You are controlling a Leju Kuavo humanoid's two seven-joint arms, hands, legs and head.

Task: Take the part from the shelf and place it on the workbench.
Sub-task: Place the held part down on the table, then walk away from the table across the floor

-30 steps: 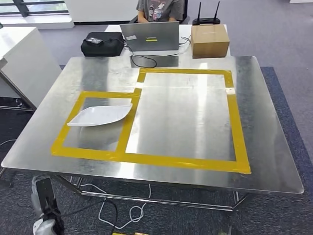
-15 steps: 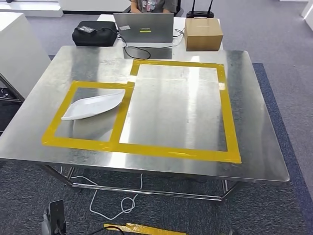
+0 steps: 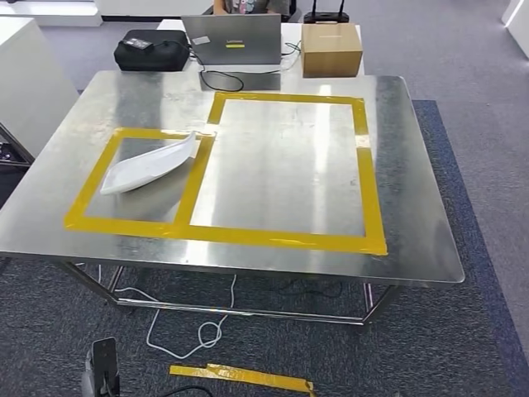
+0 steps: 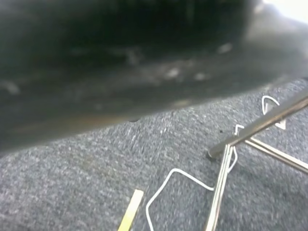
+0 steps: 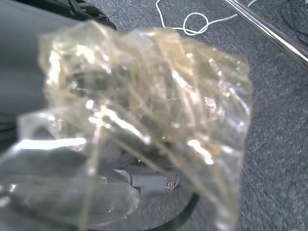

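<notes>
— Right hand (image 5: 21,62): it holds nothing, I'd say. The gripper is wrapped in crumpled clear plastic (image 5: 207,96) pressed close against the wrist camera. The wrap covers the fingers, so I read the empty grip from the part lying on the bench, not from the fingers themselves.

— Left hand?

— Left hand (image 3: 102,372) hangs low at 7 o'clock in the head view, below the table edge. Can't tell whether it is open or closed. Its wrist camera looks at carpet, a white cable and table legs.

— So where does the job stand?

— Pick-up looks done: the part is off the shelf and out of hand, already on the workbench (image 3: 412,207). The bench lies ahead, square to the head view.

— What is on it?

— The white part at 10 o'clock, inside the small frame (image 3: 93,180) of yellow tape. The big frame (image 3: 369,190) sits centre to 2 o'clock, bare steel inside. Laptop (image 3: 234,40) at 12, box (image 3: 331,48) at 1, both beyond the far edge.

— Left to do?

— My estimate: nothing more to place, the part is down. Which frame is meant, I can't say.
</notes>
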